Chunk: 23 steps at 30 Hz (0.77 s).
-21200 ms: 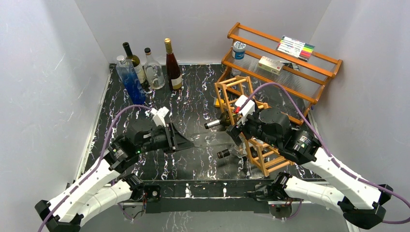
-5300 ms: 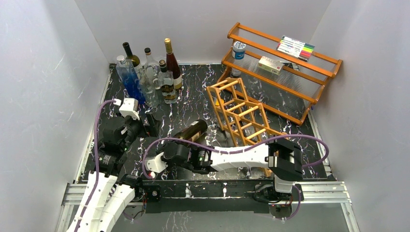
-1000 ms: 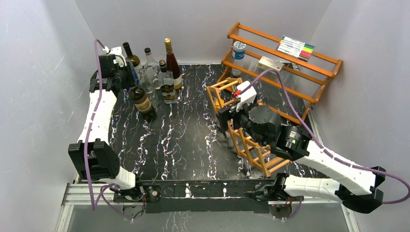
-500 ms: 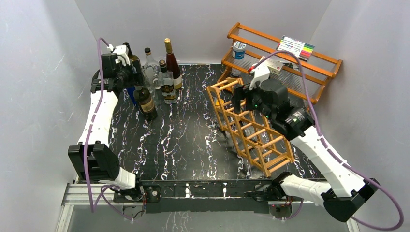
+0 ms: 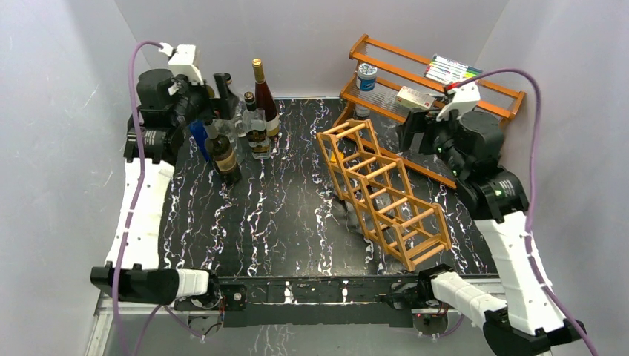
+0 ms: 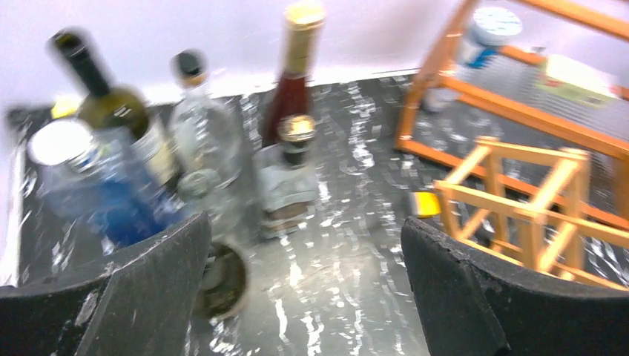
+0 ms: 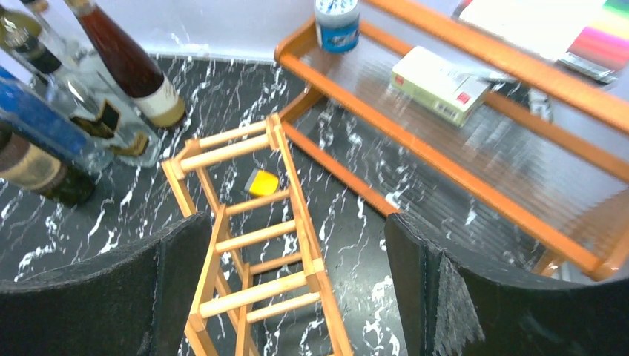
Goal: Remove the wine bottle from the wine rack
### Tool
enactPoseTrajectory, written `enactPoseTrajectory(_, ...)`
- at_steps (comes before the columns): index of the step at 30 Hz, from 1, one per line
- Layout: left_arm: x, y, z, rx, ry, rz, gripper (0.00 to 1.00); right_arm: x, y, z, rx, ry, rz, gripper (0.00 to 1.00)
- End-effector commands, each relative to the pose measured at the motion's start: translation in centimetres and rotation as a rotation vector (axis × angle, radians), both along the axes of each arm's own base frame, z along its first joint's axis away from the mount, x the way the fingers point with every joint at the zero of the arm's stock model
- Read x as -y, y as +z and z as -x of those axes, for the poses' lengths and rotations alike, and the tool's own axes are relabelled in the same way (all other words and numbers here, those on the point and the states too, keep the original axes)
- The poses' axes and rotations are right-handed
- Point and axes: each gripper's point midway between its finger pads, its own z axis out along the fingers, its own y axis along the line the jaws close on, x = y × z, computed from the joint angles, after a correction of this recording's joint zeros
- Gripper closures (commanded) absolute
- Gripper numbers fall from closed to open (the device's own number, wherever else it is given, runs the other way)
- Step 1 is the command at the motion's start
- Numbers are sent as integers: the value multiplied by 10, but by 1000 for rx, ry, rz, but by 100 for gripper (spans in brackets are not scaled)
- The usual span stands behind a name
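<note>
The wine bottle, dark with a tan label, stands upright on the black marble table at the back left, beside the other bottles. My left gripper hovers just above its neck, open and holding nothing. In the left wrist view the bottle's top shows blurred by the left finger, below the open left gripper. The wine rack lies tilted right of centre, with no bottle in its cells. My right gripper is raised behind it, open; the right wrist view shows the gripper above the rack.
Several bottles cluster at the back left: a blue one, clear ones and a red-brown one. A two-tier wooden shelf with a jar, a box and markers stands at the back right. A small yellow object lies under the rack.
My left gripper has opened, let go of the wine bottle and lifted off it; the bottle stays standing. My right arm has risen from the rack toward the back right.
</note>
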Motion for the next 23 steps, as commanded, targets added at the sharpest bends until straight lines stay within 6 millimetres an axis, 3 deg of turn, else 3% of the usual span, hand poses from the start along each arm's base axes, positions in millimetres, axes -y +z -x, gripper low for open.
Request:
enactPoseTrajectory(1,55,72,54,196,-176,-19,2,28,65,25,182,-80,-11,2)
enactPoseTrajectory(7,54,141,112,411,-205,14,2,40,86,45,238,-109,-22,2)
enactPoseTrajectory(10,49,164,140,513,-201,45,2,42,95,52,292,-103,-45,2)
enactPoseTrajectory(16,37,184,177,644,-171,101,2,42,100,54,313,-106,-73,2)
enactPoseTrajectory(23,39,177,178,607,-175,113,2,42,99,61,331,-95,-87,2)
